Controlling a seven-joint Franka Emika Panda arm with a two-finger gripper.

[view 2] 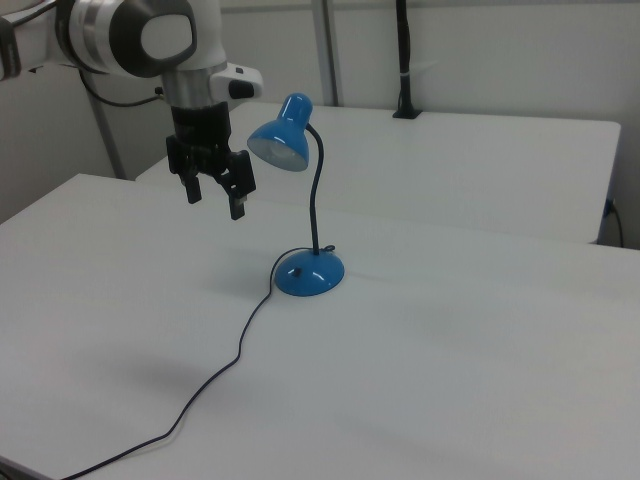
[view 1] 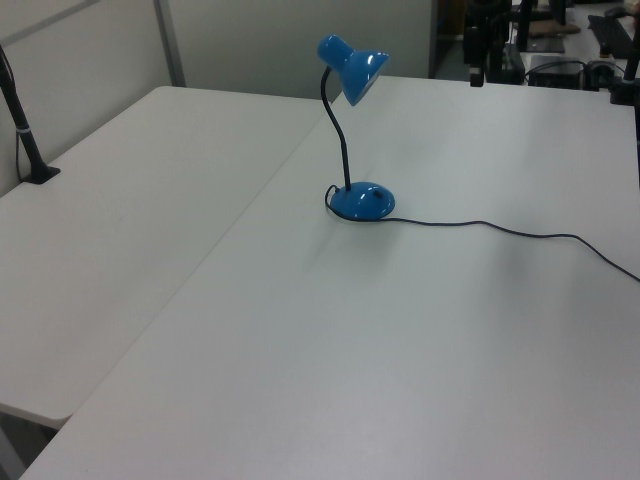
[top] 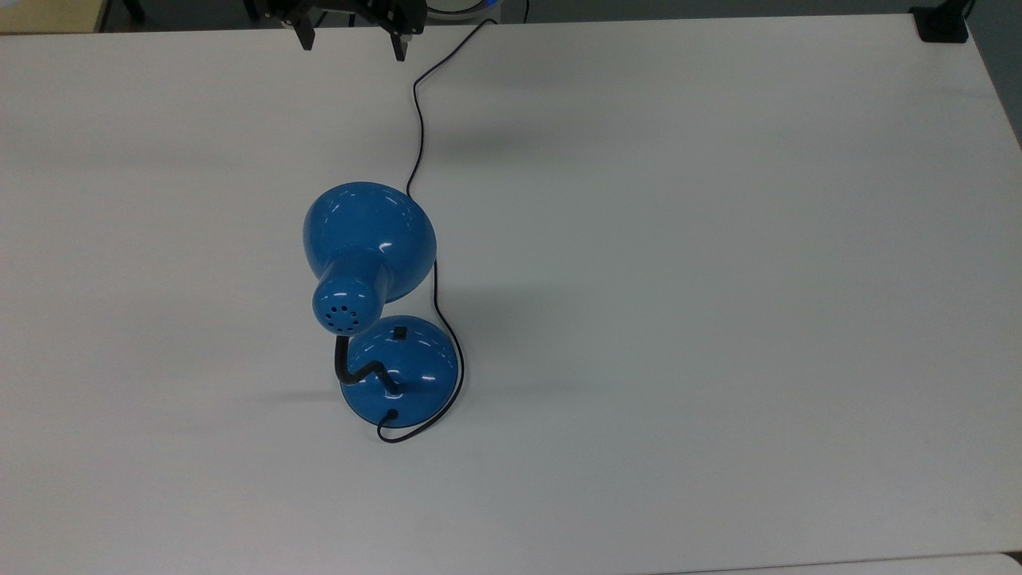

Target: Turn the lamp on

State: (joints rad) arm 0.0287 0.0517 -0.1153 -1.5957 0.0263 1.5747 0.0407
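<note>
The lamp (top: 369, 239) is glossy blue and stands upright near the middle of the white table (top: 718, 279). Its dome shade (view 2: 280, 135) hangs over a black bent gooseneck (view 2: 318, 200). A small black switch (top: 400, 331) sits on the round base (top: 399, 371). My gripper (top: 351, 40) hovers at the table's far edge in the top view, well apart from the lamp. In the right view the gripper (view 2: 215, 197) hangs in the air to the left of the shade, open, with nothing between its fingers. One dark fingertip (view 1: 476, 72) shows at the upper right of the left view.
The lamp's black cord (top: 417, 120) curls round the base and runs across the table under my gripper. A black clamp (top: 942, 24) sits at the top view's upper right corner. A second white table (view 1: 120, 200) adjoins, with a black post (view 1: 25, 130) on it.
</note>
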